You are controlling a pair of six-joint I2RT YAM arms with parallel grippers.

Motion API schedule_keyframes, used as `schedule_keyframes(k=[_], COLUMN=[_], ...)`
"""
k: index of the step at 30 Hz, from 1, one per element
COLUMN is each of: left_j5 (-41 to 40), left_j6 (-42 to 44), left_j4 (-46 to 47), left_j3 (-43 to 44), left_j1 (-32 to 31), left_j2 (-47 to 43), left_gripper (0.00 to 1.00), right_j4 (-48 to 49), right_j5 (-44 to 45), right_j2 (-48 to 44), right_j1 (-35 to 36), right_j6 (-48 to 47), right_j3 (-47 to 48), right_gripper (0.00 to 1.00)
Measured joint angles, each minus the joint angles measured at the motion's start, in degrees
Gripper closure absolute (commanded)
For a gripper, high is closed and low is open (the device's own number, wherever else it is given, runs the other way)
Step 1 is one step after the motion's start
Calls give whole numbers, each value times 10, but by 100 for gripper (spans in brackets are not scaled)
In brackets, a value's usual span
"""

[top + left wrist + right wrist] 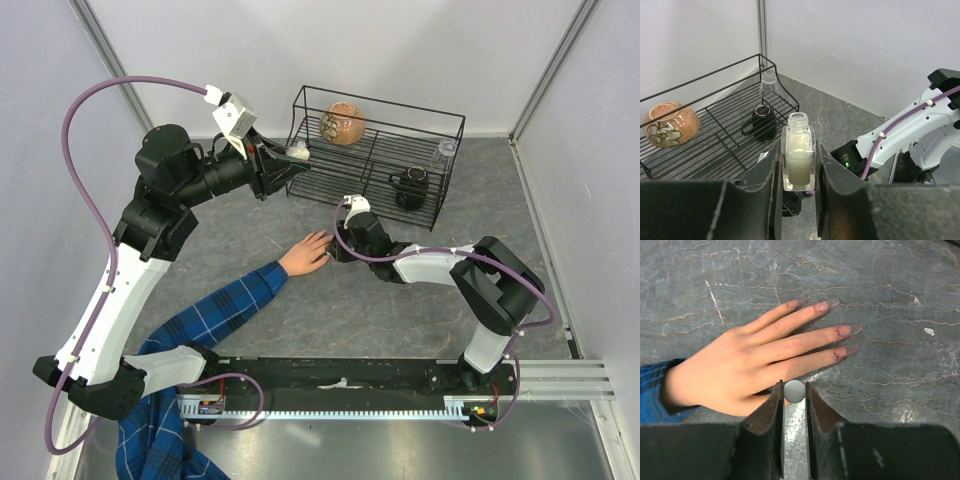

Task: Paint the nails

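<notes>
A light skin-coloured hand (305,254) with a blue plaid sleeve (215,315) lies flat on the grey table. In the right wrist view the hand (740,370) shows long pale nails (855,330) with reddish smears at their bases; the thumb is hidden behind my fingers. My right gripper (794,392) is shut on a round white cap (794,390), seen end-on, just above the thumb side of the hand. It also shows in the top view (338,245). My left gripper (797,175) is shut on a small clear uncapped bottle (798,155) of pale liquid, held upright near the rack (292,157).
A black wire rack (375,150) stands at the back, holding an orange flowered vase (342,123), a black mug (410,185) and a clear glass (446,150). White walls enclose the table on three sides. The right arm (900,135) shows in the left wrist view.
</notes>
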Motion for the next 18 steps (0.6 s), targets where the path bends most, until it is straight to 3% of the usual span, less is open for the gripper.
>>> schedule_keyframes(k=[18], left_j5=[0], left_j6=[0], left_j4=[0], left_j3=[0], left_j1=[0], left_j2=[0], left_gripper=[98], right_j4=[-7], right_j5=[6], right_j2=[8], right_j1=[-18], right_j6=[-4], right_j3=[4], right_gripper=[100])
